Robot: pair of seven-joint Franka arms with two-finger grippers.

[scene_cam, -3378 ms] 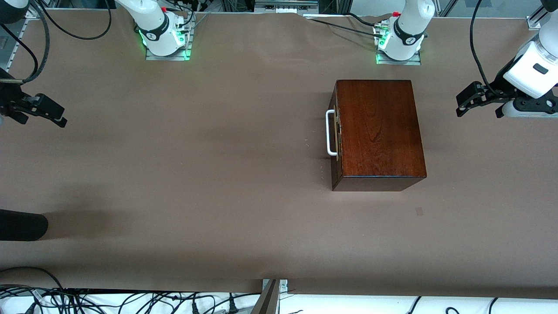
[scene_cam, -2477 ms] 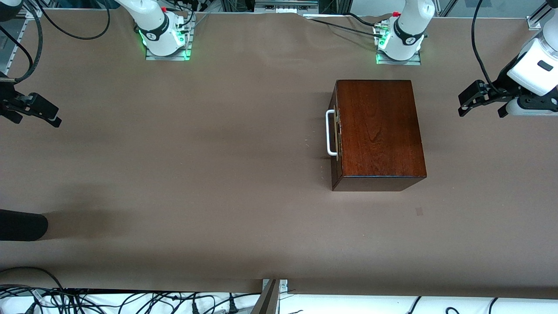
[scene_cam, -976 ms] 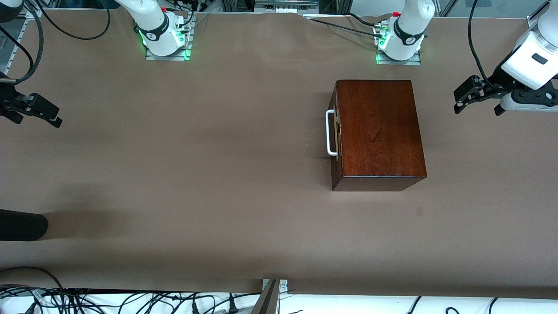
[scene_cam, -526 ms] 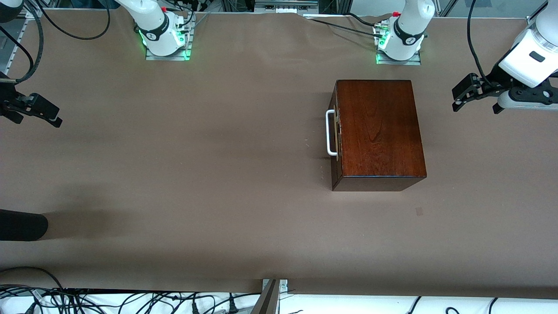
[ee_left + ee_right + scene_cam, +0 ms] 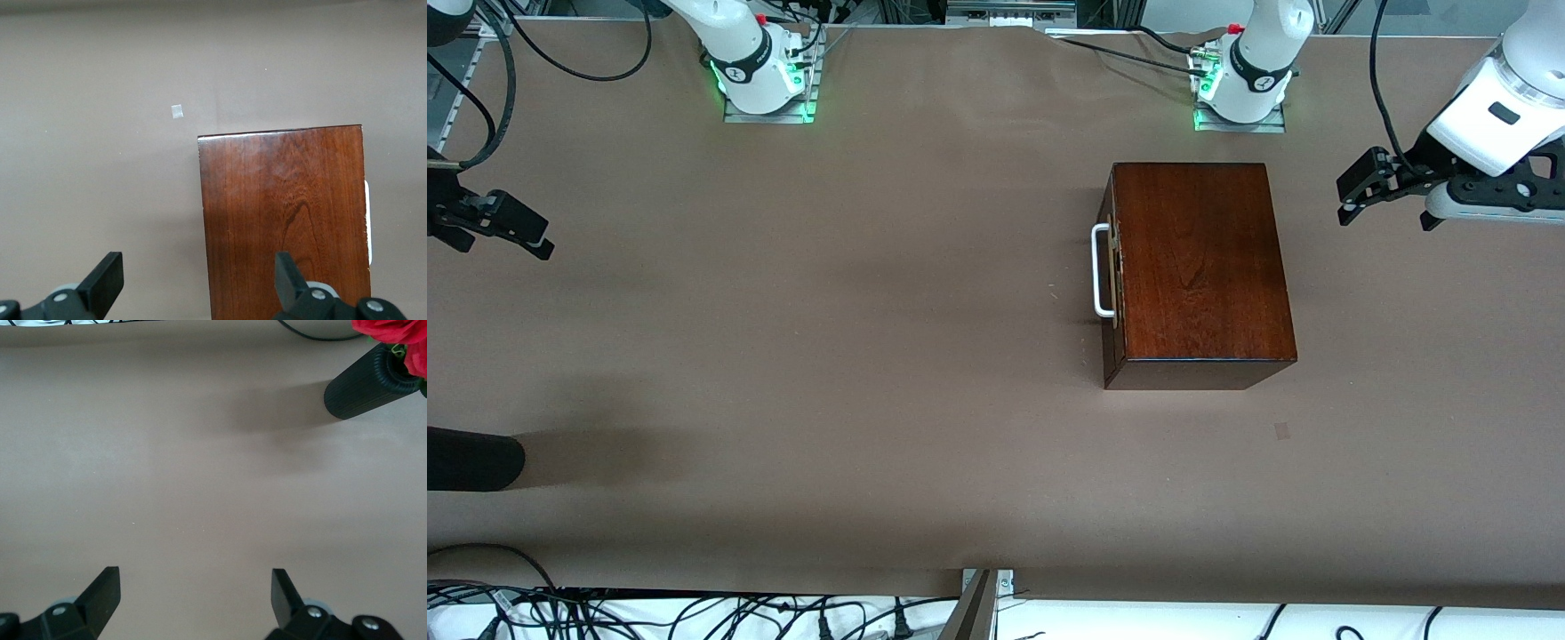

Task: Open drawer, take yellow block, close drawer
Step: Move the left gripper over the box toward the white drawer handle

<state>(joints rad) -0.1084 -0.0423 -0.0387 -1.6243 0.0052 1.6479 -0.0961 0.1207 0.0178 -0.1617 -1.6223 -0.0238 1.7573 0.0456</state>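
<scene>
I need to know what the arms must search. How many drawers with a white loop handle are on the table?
1. The dark mahogany wooden box near the left arm's base has one shut drawer, its white loop handle facing the right arm's end. Contents are hidden.

1. The left arm's black two-finger gripper (image 5: 1387,194), on its white wrist, has moved. Earlier it hung over the bare brown table at the left arm's end, lower in the front view. Now it sits higher in that view and closer to the glossy dark mahogany wooden box (image 5: 1199,267).
2. This shift came in small steps across the earlier pictures, each one bringing it a little closer to the box.
3. The right arm's black gripper (image 5: 498,233) shifted slightly toward the table's edge early on, then stopped.
</scene>
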